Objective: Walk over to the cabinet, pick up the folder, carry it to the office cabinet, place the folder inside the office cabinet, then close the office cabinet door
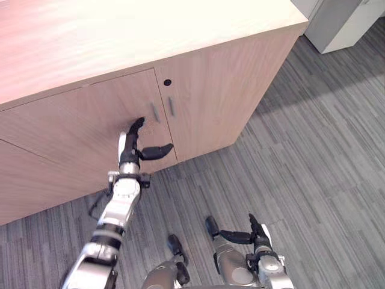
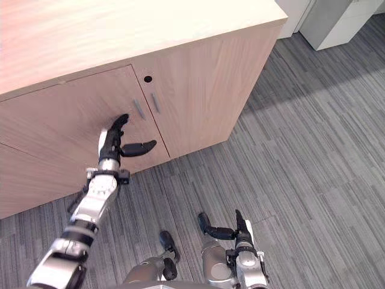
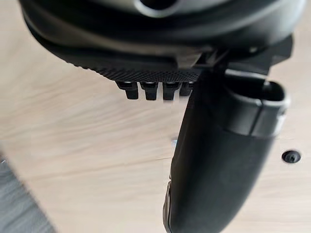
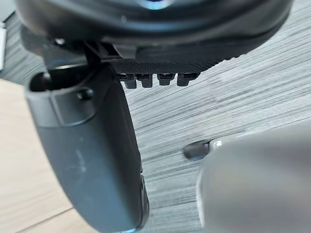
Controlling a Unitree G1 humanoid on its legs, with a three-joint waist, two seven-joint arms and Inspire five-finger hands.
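Office cabinet [image 1: 210,90]: a low wooden unit with a pale top, standing on grey striped carpet [image 1: 313,168].
Doors: the two fronts meet at a thin seam and look flush, so I take them as shut or all but shut.
Handles [image 1: 156,112]: two short bars either side of the seam, with a dark keyhole [image 1: 167,82] above them.
Left hand [image 1: 129,149]: arm stretched forward, fingers straight and laid against the left door [image 1: 78,132] just beside its handle, thumb sticking out sideways. It is open and pressing, not gripping.
Right hand [image 1: 258,236]: hanging low near the carpet, well away from the cabinet, fingers relaxed and straight, holding nothing.
Folder: in neither hand. My guess is it lies inside, behind the doors.
Done, as I judge it: fetching, carrying and placing the folder, and most of the door swing.
Left to do: at most a last firm push to seat the door, then drawing the arm back.
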